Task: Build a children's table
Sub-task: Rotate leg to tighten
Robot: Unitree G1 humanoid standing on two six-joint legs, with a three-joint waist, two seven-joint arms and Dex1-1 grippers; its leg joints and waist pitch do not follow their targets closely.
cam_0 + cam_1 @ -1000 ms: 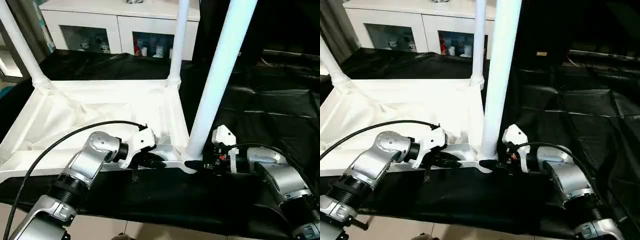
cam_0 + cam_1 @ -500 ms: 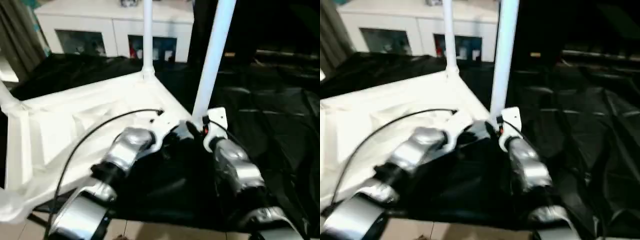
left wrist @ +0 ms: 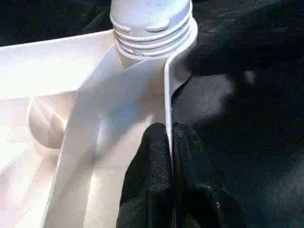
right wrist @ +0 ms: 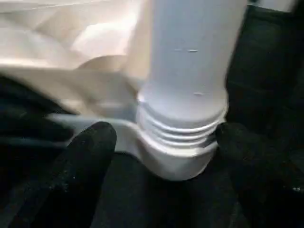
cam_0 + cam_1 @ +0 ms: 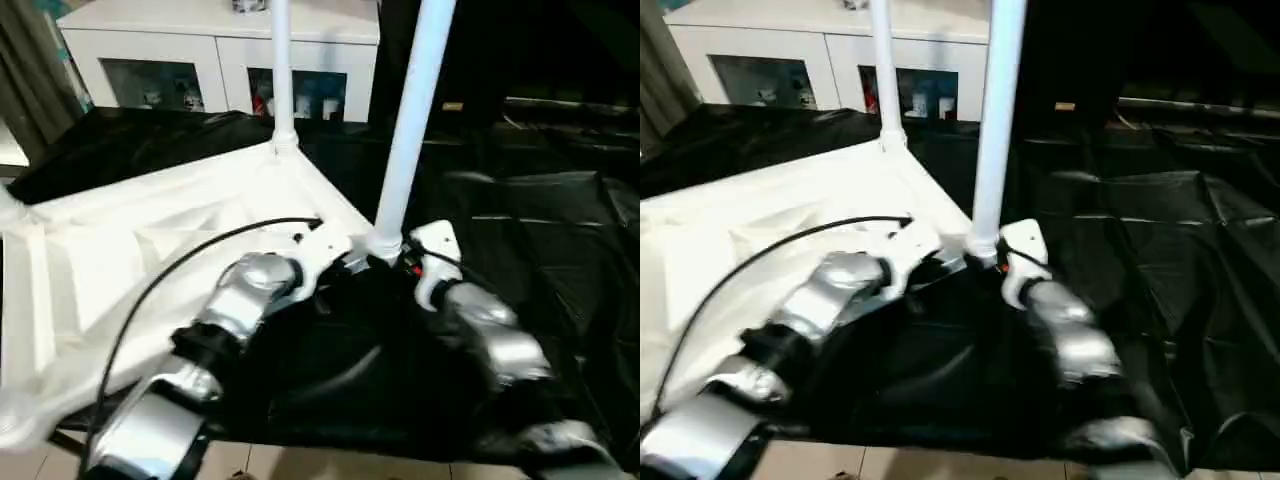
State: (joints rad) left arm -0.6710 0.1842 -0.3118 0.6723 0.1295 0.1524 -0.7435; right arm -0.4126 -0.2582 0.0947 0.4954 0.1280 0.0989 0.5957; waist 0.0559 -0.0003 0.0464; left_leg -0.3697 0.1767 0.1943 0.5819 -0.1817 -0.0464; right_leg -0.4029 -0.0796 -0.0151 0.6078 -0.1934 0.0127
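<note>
Black cloth (image 5: 520,230) covers the work surface across the right and lower parts of the head pictures, and on it, filling the left half, lies the white plastic tabletop (image 5: 130,250) upside down, its ribbed underside facing up and one corner pointing toward the middle of the frame. Behind it, along the top edge, stands a white cabinet (image 5: 200,60) with glass doors. Two white legs rise from the tabletop's corners: the near leg (image 5: 410,120) stands upright in the corner socket (image 4: 175,152) at centre frame and runs out of the top edge, while the far leg (image 5: 281,70) stands at the corner further back, upper middle-left. Both silver forearms reach up from the bottom edge and meet at that near corner. The left hand (image 3: 170,147), its cable arching over the forearm, has its two black fingers (image 3: 147,161) pressed together on the thin upright rim of the tabletop just beside the socket. The right hand (image 4: 164,142) sits at the base of the near leg with its fingers (image 4: 90,147) spread apart, one on either side of the threaded collar where the leg enters the socket; whether they touch the collar I cannot tell.
</note>
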